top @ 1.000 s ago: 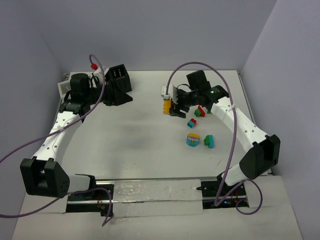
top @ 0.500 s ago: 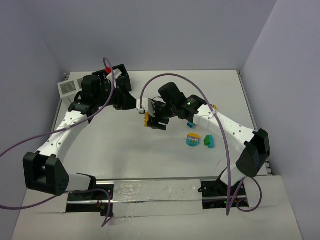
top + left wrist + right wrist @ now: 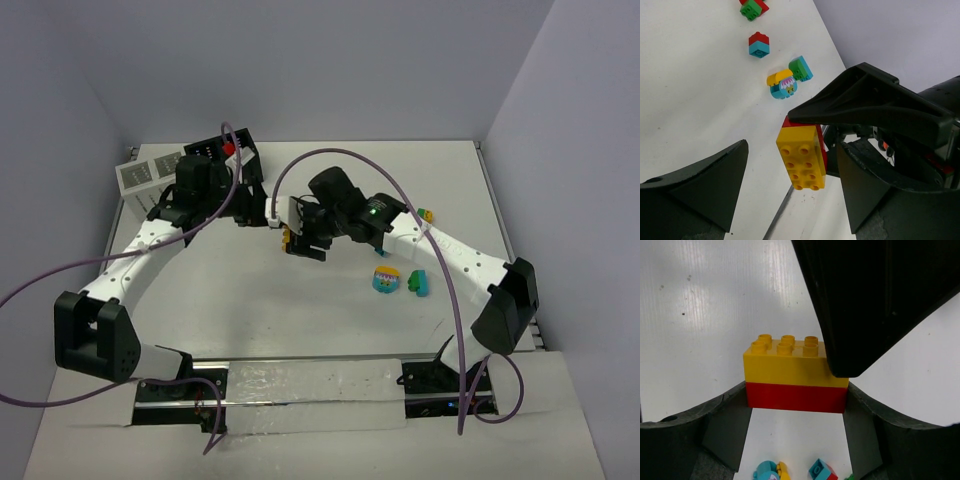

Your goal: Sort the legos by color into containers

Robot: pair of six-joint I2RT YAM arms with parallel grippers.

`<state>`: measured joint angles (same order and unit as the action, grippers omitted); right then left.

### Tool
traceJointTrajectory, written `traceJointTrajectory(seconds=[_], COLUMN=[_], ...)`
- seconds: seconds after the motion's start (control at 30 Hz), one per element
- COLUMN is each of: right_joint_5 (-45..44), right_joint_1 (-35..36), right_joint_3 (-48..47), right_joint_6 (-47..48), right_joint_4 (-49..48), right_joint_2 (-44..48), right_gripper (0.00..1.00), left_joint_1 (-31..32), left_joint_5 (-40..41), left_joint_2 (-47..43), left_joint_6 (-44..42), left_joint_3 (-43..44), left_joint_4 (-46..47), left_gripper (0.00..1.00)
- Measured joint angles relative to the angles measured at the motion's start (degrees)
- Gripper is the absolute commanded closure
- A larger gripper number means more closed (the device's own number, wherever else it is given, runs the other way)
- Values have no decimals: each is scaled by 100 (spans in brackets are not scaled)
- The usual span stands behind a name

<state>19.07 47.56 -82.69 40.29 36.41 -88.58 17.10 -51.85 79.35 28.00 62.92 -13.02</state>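
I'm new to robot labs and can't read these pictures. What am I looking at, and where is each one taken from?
A left arm and a right arm are bolted to a white table. One picture looks down from overhead; the other two come from a camera on each wrist. The right gripper holds a yellow-on-red lego stack, close to the open left gripper. Loose legos lie on the right side: a round cyan-and-yellow piece and a green-teal piece.
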Motion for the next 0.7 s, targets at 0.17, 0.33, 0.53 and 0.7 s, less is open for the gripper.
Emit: traceJointTrajectory(seconds=[0.17,0.33,0.53,0.7], right_joint_5=[-11,-82,-194,-311], right_joint_1=[45,119,169,176], right_joint_3=[-97,-190,-201,-201], right_joint_6=[-4,-1,0,7], right_joint_4=[2,4,10,16], right_joint_2=[0,0,-2,-2], right_gripper=[100,100,100,100], left_joint_1=[54,127,136,131], left_joint_5=[-45,-111,-257,-339], left_joint_2=[33,37,37,37], left_joint_6=[22,34,126,298], left_joint_3=[-26,-54,-92,-178], left_joint_4=[6,26,116,314], left_gripper=[27,41,58,83])
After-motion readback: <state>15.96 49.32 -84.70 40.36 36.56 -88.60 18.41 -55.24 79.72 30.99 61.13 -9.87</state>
